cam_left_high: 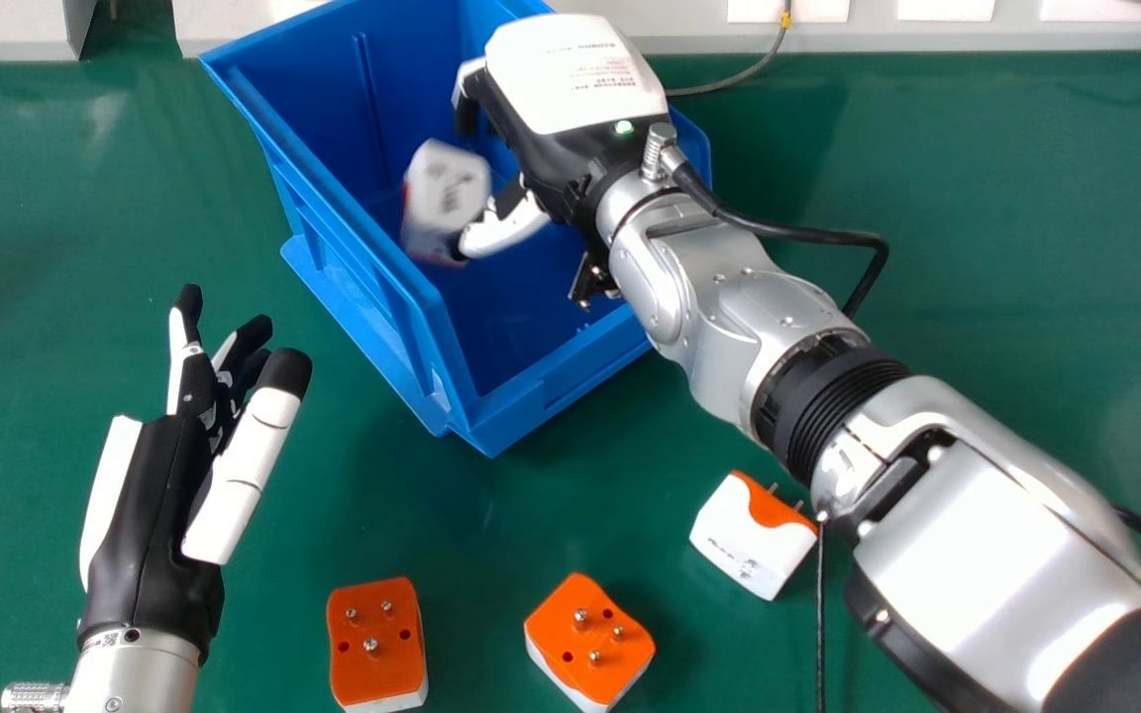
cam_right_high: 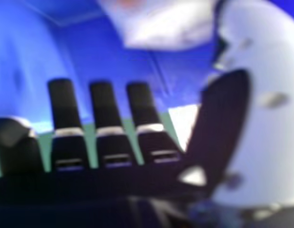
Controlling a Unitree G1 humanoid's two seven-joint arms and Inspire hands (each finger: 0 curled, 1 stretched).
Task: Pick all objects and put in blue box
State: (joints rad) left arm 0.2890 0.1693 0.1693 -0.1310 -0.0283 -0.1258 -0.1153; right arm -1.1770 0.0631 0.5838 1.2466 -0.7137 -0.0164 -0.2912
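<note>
Over blue box, head view: R hand w/ fingers loose, not wrapped round anything. Blurred adapter, white w/ red edge, is inside the box opening by the thumb tip; contact w/ thumb: can't tell. Step in hand, my read: release of this pc. Next: let it drop clear, lift R hand over the rim, go back for the rest.

Remaining on green table: orange-topped adapter & second orange adapter, both pins up, rounded blocks, glossy orange over white base. White adapter lies on its side near R forearm, pins pointing away from robot; prob. needs a side pinch. Box: smooth moulded plastic, ribbed outer wall, thick lip. L hand idle at view's left, fingers relaxed, nothing held.

R hand view: fingers extended, dark matte tips; thumb stands apart, pale hard shell. White adapter body beyond them, against blue plastic, not enclosed.
</note>
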